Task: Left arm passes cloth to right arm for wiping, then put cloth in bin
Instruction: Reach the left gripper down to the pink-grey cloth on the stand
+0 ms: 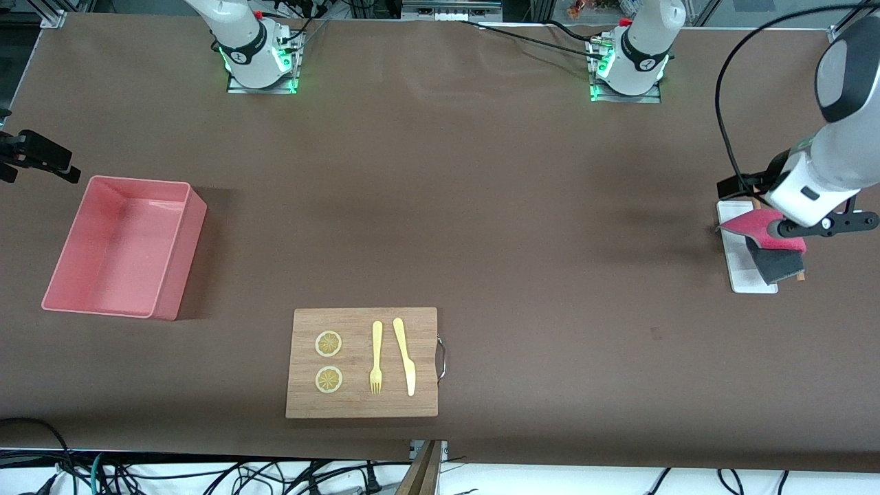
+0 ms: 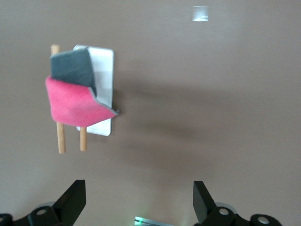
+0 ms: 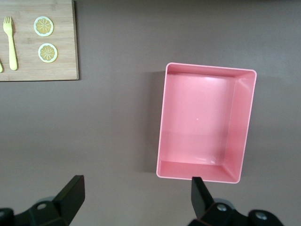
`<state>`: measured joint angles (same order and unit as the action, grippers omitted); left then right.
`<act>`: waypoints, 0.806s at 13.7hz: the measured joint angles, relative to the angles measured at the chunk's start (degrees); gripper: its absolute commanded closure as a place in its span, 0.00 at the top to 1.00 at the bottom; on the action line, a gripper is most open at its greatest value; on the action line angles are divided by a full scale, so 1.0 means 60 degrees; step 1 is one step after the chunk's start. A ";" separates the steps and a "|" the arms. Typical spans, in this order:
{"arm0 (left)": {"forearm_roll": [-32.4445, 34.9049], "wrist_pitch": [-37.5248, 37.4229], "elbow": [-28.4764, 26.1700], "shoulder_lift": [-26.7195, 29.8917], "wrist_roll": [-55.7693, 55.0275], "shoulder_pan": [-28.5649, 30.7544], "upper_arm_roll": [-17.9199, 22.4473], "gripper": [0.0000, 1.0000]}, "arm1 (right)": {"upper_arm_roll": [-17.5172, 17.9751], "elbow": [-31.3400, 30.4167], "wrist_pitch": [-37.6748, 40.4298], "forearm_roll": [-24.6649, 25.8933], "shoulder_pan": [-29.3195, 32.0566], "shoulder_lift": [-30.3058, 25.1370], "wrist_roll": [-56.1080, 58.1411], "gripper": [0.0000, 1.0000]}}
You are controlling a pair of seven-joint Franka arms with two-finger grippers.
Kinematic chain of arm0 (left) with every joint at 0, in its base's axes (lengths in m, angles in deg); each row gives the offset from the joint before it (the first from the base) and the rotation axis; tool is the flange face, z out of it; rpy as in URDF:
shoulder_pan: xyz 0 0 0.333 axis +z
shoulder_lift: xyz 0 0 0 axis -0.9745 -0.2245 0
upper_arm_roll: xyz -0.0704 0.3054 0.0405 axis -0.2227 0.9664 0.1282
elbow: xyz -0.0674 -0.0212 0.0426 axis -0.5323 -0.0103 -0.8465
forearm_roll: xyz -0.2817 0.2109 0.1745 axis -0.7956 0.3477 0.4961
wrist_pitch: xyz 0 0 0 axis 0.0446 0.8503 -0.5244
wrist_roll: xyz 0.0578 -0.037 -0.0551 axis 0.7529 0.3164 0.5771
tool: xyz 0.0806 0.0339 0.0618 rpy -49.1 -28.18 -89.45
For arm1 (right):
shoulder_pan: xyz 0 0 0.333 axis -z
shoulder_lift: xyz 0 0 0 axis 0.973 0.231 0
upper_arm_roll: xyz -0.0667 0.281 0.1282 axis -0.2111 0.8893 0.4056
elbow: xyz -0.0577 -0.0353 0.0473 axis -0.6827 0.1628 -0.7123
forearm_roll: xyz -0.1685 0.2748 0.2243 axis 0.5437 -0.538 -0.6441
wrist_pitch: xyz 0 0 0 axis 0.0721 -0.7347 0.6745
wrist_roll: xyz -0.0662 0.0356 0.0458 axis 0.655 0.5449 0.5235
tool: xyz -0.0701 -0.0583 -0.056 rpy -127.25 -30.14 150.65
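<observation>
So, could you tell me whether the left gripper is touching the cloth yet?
Apart. The left wrist view shows the left gripper open, with bare table between its fingertips and the cloth on the white tray.

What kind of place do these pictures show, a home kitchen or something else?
Probably a robot lab bench set up like a kitchen. Two arm bases are bolted to a table under brown covering, with loose cables along its edge. The props are few: a cutting board with toy-like cutlery, a pink bin, a cloth.

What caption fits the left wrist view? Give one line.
Open left gripper above the table, cloth draped over white tray and wooden sticks.
</observation>
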<state>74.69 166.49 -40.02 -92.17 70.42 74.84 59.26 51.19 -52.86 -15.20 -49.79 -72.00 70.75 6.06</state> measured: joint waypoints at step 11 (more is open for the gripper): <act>0.5600 0.1852 -0.3895 -0.1146 -0.9331 -0.0903 -0.0538 1.00 | 0.0000 0.0000 -0.0002 0.0000 0.0000 0.0001 0.0001 1.00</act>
<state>108.29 177.60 -63.38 -99.05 14.44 69.42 56.03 51.19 -52.87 -15.21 -49.79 -72.00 70.76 6.07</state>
